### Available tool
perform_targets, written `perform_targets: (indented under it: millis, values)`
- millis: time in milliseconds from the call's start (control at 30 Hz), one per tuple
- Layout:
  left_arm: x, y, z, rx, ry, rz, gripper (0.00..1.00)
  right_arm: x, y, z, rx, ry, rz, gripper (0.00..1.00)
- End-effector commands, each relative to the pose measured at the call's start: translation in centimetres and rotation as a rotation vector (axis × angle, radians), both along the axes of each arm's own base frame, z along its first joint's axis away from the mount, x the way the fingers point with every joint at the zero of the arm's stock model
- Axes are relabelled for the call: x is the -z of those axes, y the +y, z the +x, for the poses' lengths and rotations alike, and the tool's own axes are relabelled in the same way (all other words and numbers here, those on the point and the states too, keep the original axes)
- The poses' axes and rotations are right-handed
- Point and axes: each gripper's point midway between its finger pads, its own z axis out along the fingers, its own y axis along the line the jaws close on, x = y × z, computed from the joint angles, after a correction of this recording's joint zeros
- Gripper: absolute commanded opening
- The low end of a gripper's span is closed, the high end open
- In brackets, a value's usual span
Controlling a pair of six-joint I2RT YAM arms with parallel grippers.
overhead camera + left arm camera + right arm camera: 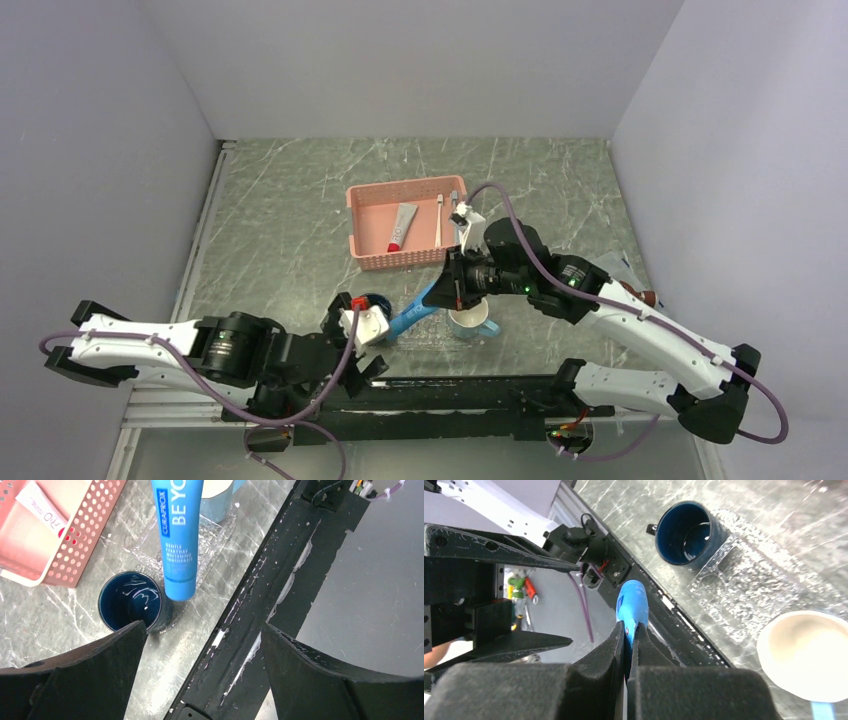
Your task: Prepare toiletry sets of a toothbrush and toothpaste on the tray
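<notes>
My right gripper [447, 287] is shut on the flat end of the blue toothpaste tube [412, 310] and holds it in the air, slanting down to the left over the clear glittery tray [754, 590]. In the right wrist view the tube [633, 602] sticks out past my shut gripper [628, 630]. In the left wrist view the tube [177, 540] hangs over the tray [212, 537]. My left gripper [202, 630] is open and empty, near the table's front edge. The white toothpaste with a red end [401, 228] and a white toothbrush [438, 220] lie in the pink basket [365, 255].
A dark blue mug [376, 300] stands just left of the tray, close to my left gripper [365, 345]. A light mug [472, 320] stands at the tray's right side. The black base rail [470, 390] runs along the near table edge.
</notes>
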Motion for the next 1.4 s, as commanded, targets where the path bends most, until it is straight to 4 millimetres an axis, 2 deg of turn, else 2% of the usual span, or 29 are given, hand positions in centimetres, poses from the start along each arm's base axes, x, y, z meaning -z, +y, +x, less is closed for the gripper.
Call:
perform_targets:
  millis: [0, 200, 300, 600, 900, 1067, 1200, 1367]
  values:
    - [-1.1, 0.6, 0.7, -0.06, 0.007, -0.093, 0.92, -2.1, -1.2, 1.6, 0.038, -0.124, -0.065, 0.0]
    - [-1.4, 2.3, 1.8, -0.15, 0.02, -0.15, 0.99, -2.8, -2.5, 3.5, 0.067, -0.21, -0.211, 0.0]
    - [-1.6, 2.9, 2.2, -0.171, 0.017, -0.167, 0.99, -3.2, -2.8, 4.4, 0.067, -0.25, -0.268, 0.0]
    - [-1.7, 4.4, 3.9, -0.217, 0.001, -0.22, 1.0, -2.0, -2.9, 7.1, 0.089, -0.333, -0.49, 0.0]
    - [-0.5, 5.0, 6.1, -0.302, 0.007, -0.186, 0.99, -0.6, -1.5, 7.5, 0.085, -0.371, -0.597, 0.0]
    - [-0.3, 7.1, 8.1, -0.466, 0.013, -0.162, 0.99, 0.8, -0.9, 7.4, 0.081, -0.37, -0.652, 0.0]
    - [-0.5, 8.5, 8.9, -0.533, 0.006, -0.181, 0.99, 1.4, -0.5, 7.1, 0.081, -0.371, -0.662, 0.0]
    - [0.2, 8.9, 9.4, -0.565, 0.016, -0.168, 0.99, 2.1, -0.2, 6.7, 0.074, -0.369, -0.674, 0.0]
